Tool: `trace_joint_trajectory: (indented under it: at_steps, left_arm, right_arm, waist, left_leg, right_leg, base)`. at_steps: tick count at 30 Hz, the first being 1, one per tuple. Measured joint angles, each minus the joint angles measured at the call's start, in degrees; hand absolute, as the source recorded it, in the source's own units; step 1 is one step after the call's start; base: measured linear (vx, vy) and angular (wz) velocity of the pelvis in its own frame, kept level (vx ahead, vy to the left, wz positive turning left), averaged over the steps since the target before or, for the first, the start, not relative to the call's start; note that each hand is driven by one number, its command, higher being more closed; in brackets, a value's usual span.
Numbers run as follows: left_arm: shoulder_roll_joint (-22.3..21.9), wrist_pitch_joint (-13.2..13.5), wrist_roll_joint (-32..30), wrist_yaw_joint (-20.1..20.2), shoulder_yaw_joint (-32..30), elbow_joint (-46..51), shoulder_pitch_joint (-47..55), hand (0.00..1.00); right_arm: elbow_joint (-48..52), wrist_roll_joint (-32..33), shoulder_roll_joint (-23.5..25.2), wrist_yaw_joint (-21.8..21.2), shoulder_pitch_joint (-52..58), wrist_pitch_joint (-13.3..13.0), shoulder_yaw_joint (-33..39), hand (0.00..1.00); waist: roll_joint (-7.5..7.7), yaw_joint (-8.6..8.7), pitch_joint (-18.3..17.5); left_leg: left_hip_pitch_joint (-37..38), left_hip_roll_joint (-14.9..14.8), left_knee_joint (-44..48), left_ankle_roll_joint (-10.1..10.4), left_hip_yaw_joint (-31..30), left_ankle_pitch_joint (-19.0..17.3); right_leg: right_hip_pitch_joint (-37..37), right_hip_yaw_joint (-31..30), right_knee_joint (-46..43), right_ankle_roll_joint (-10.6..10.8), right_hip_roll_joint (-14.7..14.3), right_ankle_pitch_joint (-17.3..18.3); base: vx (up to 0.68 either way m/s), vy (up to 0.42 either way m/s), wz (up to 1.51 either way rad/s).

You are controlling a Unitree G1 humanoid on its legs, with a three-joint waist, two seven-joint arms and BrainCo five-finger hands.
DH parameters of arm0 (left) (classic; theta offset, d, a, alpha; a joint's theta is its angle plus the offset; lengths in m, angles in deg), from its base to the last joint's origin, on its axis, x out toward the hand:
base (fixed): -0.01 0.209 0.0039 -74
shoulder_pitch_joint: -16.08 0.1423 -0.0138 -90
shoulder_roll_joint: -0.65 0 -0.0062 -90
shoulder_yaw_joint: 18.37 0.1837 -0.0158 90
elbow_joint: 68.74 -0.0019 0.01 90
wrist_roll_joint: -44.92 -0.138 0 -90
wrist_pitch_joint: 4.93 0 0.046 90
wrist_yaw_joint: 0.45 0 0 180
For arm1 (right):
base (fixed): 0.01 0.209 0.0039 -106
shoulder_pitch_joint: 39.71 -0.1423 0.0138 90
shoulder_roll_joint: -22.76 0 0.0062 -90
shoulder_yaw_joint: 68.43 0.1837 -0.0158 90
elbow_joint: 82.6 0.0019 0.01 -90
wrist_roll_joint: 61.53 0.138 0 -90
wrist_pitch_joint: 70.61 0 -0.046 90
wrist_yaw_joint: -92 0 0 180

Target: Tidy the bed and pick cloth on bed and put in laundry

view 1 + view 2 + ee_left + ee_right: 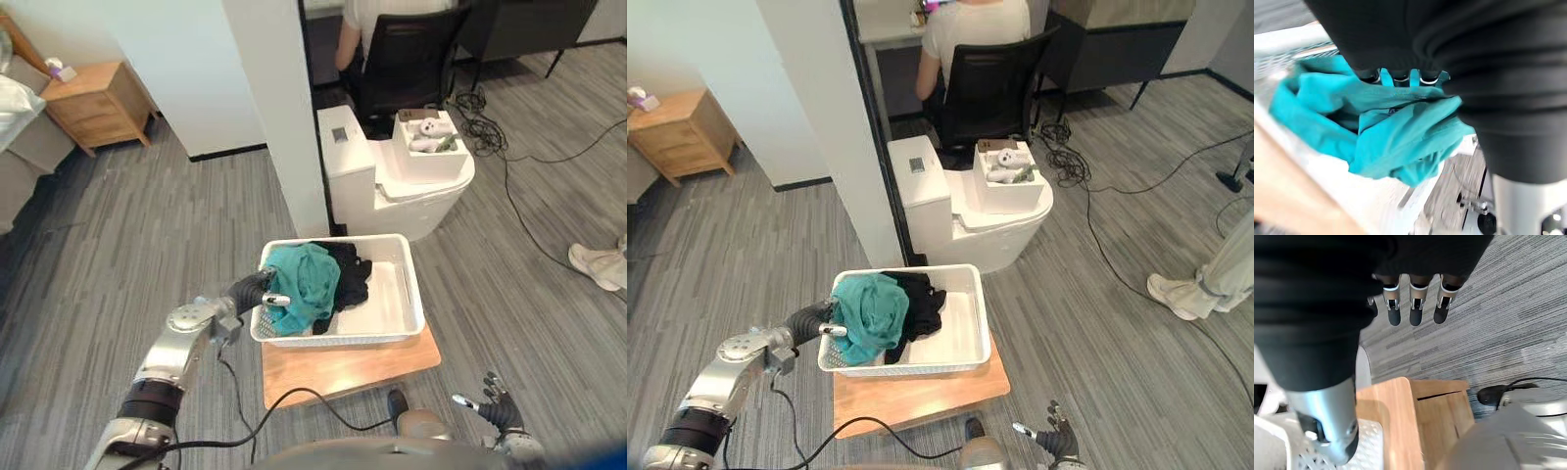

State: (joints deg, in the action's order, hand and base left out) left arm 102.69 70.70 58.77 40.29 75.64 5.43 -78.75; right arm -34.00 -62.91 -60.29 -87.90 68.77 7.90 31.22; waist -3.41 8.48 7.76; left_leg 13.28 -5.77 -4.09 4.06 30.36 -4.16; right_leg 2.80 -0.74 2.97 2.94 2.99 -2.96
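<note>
Soft, crumpled teal cloth [306, 282] and matt black cloth [351, 266] lie in a smooth white plastic basket [415, 294] with perforated walls, set on a pale, smooth wooden stand [343, 370] above a matt, streaked grey floor [147, 255].

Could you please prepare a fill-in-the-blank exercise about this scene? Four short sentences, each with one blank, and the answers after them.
1. The left hand is at a teal cloth that lies in a white ____.
2. The basket, which also holds a black cloth, stands on a ____ board.
3. The right hand hangs open above the grey ____ and holds nothing.
4. Beyond the basket, a person sits on a black ____.

Missing words: basket; wooden; floor; chair.
</note>
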Motion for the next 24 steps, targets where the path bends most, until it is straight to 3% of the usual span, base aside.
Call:
trace_joint_trajectory:
  at_steps: [5, 10, 13, 14, 18, 22, 24]
  left_arm:
    - [-0.01, 0.82, -6.77, -0.36, 0.59, -0.99, 1.09, 0.00]
    - [3.52, 10.44, -21.68, -7.70, 5.49, -8.00, -4.12, 0.00]
    - [5.93, 13.13, -27.44, -8.54, 7.52, -9.38, -6.79, 0.00]
    - [6.83, 14.36, -32.22, -8.46, 8.81, -9.78, -8.22, 0.00]
    - [9.48, 15.01, -39.33, -8.80, 11.85, -9.75, -13.34, 0.00]
    - [11.32, 14.67, -38.25, -7.77, 13.17, -9.75, -16.06, 0.00]
    - [11.47, 14.70, -32.32, -6.03, 13.73, -9.74, -16.00, 0.00]
  right_arm:
    - [0.01, -0.02, 0.00, -1.14, 0.08, 0.50, -0.07, 0.00]
    - [0.09, 0.31, -0.01, -1.70, -0.33, 0.82, -0.75, 0.00]
    - [0.18, 0.81, -0.33, -2.09, -0.79, 0.83, -0.73, 0.00]
    - [0.17, 1.37, -0.63, -2.27, -0.63, 0.88, -0.60, 0.00]
    - [1.08, 1.88, -0.67, -3.41, -0.57, 0.89, 1.09, 0.00]
    - [1.90, 1.77, -0.56, -4.52, -0.18, 0.77, 2.18, 0.00]
    - [2.18, 1.62, -0.51, -4.73, 0.92, 0.69, 3.53, 0.00]
  waist:
    - [0.02, -0.02, -0.46]
    - [0.50, 0.08, -1.41]
    - [0.14, 0.11, -1.15]
    - [-0.32, 0.36, -0.96]
    - [-0.97, 1.02, -0.58]
    - [-1.02, 1.23, -0.55]
    - [-1.18, 0.99, -0.58]
  left_leg:
    - [1.16, 0.01, -0.55, 0.09, 0.55, 0.05]
    - [-1.74, 0.04, -0.73, 0.61, 1.25, 0.19]
    - [-2.30, -0.05, -0.84, 0.26, 2.24, 0.87]
    - [-1.81, -0.25, -0.89, 0.44, 2.56, 0.85]
    - [-0.70, -0.38, -0.83, 1.02, 3.90, 0.45]
    - [0.59, -0.37, -0.69, 1.54, 5.09, 0.07]
    - [1.94, -0.55, -0.48, 1.69, 5.29, -0.47]
  right_leg:
    - [1.08, -0.02, 0.11, -0.06, -0.06, 0.04]
    - [-2.12, -0.52, 0.10, -0.07, -0.12, -0.07]
    - [-3.47, -1.41, 0.09, -0.26, -0.46, -0.53]
    - [-3.23, -1.62, -0.04, -0.27, -0.72, -0.60]
    - [-2.19, -2.68, -0.10, -0.35, -0.95, -0.51]
    - [-1.09, -3.20, -0.11, -0.30, -0.94, -0.33]
    - [0.38, -3.15, -0.34, -0.41, -0.98, 0.39]
  base:
    - [-0.05, -0.015, -0.02]
    - [-0.07, -0.032, -0.06]
    - [0.00, -0.035, -0.18]
    - [0.03, -0.023, -0.15]
    - [0.00, -0.009, -0.11]
    - [-0.03, -0.004, -0.05]
    - [-0.05, -0.016, 0.06]
